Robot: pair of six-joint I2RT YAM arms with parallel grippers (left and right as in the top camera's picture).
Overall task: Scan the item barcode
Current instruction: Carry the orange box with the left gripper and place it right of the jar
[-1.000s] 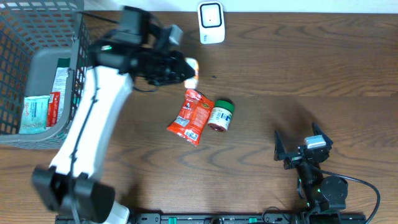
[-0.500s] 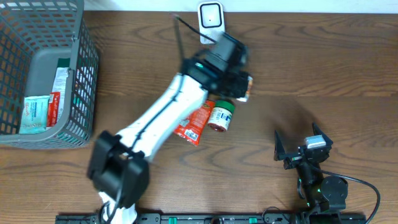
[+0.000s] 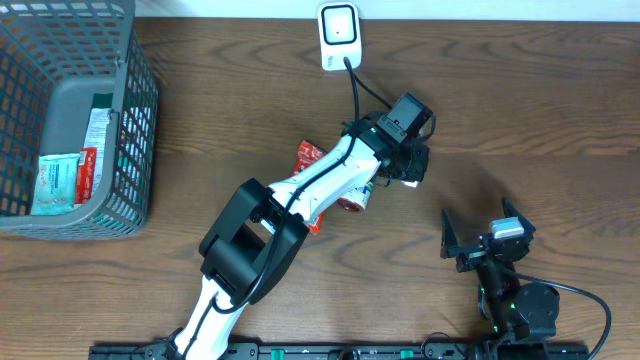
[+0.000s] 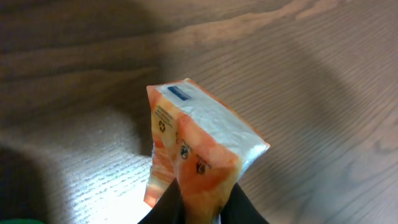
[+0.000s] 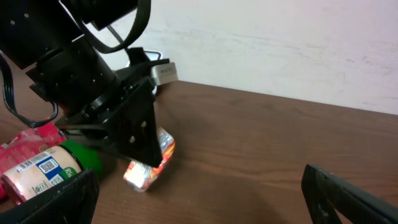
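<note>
Entry, left jaws: narrow, pinched on the lower end of an orange-and-white packet [image 4: 199,149], its white printed top pointing away from the wrist camera. Grip seen only at the bottom edge of the wrist view; not possible to tell whether firm or loosening.

Position of packet: low over the bench [image 3: 520,100], at or just above the wood in the right wrist view; contact not clear. Carried at the far end of the left arm [image 3: 320,185], just right of a green-lidded jar [image 5: 43,174].

Right jaws: wide apart, empty, parked near the front edge, well apart from everything.

Nearby on bench: jar lying on its side, barcode label up; red pouch [image 3: 308,155] beside it, partly under the arm.

Further out: white scanner [image 3: 339,35] standing at the back edge, well apart from the packet and not facing it. Grey basket [image 3: 140,120] at far left, holding a few flat sachets.

Progress, as judged: no scan under way now. Packet nowhere near the scanner's window, no barcode visible on its upper faces. Being set down beside the jar, not just lifted. Left to do, at least: presenting the jar and pouch, unless already scanned, which is not shown.
</note>
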